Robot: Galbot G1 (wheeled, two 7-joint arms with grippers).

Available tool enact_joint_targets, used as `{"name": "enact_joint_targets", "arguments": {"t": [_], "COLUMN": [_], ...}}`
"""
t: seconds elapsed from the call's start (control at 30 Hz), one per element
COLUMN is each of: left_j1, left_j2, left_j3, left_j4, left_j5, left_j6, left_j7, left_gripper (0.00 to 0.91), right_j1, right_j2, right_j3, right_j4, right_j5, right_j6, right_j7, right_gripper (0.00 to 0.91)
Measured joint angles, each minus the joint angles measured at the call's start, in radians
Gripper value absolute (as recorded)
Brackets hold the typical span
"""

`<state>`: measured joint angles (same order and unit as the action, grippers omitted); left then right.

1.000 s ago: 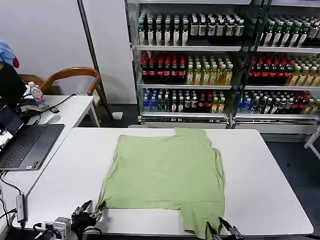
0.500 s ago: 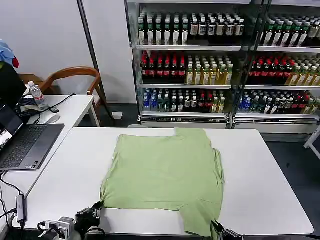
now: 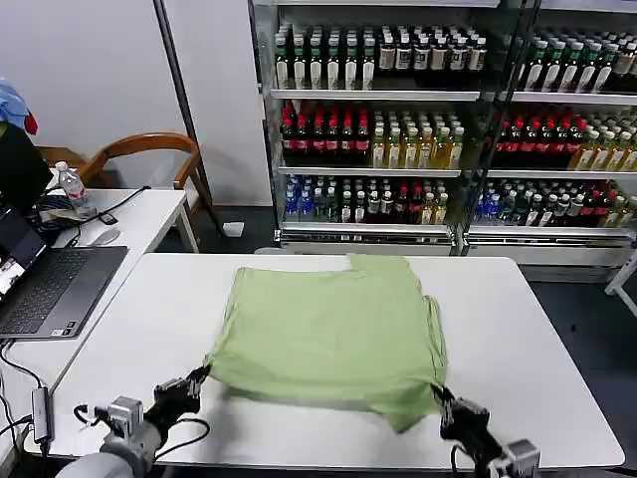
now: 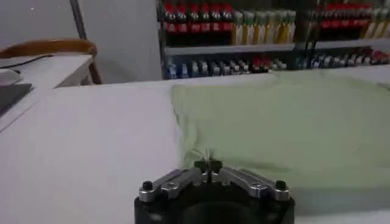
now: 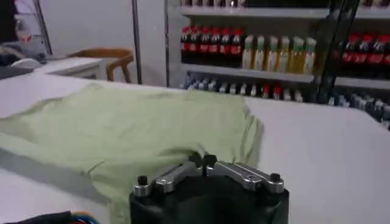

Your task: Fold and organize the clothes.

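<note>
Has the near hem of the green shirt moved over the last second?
Yes. The shirt hem has been drawn up and away from the near edge of the table, toward the shelves, pinched by the left claw and the right claw.

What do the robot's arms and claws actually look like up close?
Each claw, left and right, has two silver metal fingers with small black bolt heads, hinged on a rounded black housing. From the head view, the left arm is pale grey with thin black cables looping beside it; the right wrist is grey too.

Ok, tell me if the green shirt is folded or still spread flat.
Partly folded: the green shirt has its near edge lifted off the white table, pinched by the left gripper and right gripper.
</note>
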<state>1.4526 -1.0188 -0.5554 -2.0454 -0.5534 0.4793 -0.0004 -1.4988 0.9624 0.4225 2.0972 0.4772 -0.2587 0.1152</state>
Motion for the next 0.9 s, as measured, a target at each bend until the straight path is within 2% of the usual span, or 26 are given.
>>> {"name": "enact_joint_targets", "arguments": {"t": [0.37,0.67,0.7,0.73,0.77,0.9], "left_j1": [-0.183,-0.281,-0.288,-0.295,-0.302,-0.325], "left_j2": [-0.011,-0.015,-0.015,-0.015,-0.015,-0.016], "left_j3": [0.066,0.109,0.113,0.118,0.123,0.143], "left_j4": [0.149,0.258,0.266,0.276,0.285,0.320], "left_j5": [-0.067,-0.087,-0.087,-0.088,-0.088,-0.085], "left_j6": [-0.033,-0.059,-0.061,-0.064,-0.066,-0.078], "left_j7": [0.020,0.026,0.027,0.027,0.027,0.025], "left_gripper": [0.040,0.050,0.907,0.907,0.907,0.907], "right_j1": [0.266,0.396,0.405,0.411,0.416,0.436], "right_j2": [0.053,0.089,0.094,0.098,0.102,0.114], "right_j3": [-0.121,-0.180,-0.186,-0.191,-0.196,-0.206], "right_j4": [-0.199,-0.326,-0.338,-0.349,-0.359,-0.399], "right_j5": [-0.072,-0.120,-0.125,-0.131,-0.137,-0.159], "right_j6": [-0.006,-0.001,-0.001,-0.002,-0.002,-0.002], "right_j7": [-0.016,-0.033,-0.034,-0.033,-0.034,-0.030], "right_gripper": [0.000,0.000,0.000,0.020,0.907,0.907]}}
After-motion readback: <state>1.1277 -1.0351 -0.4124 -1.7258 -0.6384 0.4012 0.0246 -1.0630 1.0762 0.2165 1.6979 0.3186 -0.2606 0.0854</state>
